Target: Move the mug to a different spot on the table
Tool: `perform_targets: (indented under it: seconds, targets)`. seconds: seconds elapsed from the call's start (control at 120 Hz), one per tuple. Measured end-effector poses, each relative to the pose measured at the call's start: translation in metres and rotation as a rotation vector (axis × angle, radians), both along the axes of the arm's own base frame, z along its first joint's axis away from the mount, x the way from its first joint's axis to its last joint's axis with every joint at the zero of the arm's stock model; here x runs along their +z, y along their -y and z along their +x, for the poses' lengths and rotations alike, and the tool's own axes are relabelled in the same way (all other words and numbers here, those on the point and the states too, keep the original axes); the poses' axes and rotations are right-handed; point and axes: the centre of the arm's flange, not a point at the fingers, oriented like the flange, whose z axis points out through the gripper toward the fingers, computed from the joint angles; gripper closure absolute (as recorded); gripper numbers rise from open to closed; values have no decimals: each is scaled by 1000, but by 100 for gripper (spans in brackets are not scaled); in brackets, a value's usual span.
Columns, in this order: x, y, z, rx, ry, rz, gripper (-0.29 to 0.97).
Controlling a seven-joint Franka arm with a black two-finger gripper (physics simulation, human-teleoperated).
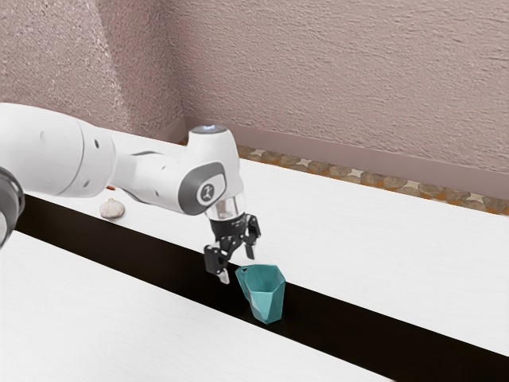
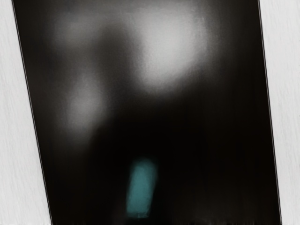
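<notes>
Judging by the exterior view, no grasp is made. The gripper hangs just above and beside the mug, toward the exterior view's left, with its fingers spread wide and nothing held between them. The teal mug is set on the black strip that crosses the white table, near the strip's nearer edge. In the wrist view it is seen as a teal blur just under the hand.

Progress: whether this spot is the old one or a new one cannot be told. If it is the old one, everything is left: close, lift, carry, set down.

Orientation: the mug is stood upright, mouth up, tapering to a narrower base, its long axis near vertical. The handle faces the exterior view's left, toward the gripper.
</notes>
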Motion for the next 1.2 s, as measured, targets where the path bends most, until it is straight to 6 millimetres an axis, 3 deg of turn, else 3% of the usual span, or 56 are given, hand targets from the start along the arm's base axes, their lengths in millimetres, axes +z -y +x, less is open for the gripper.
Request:
perform_targets:
  seconds: [1.2]
  targets:
    - [-19,15,-6,58,7,-62,0]
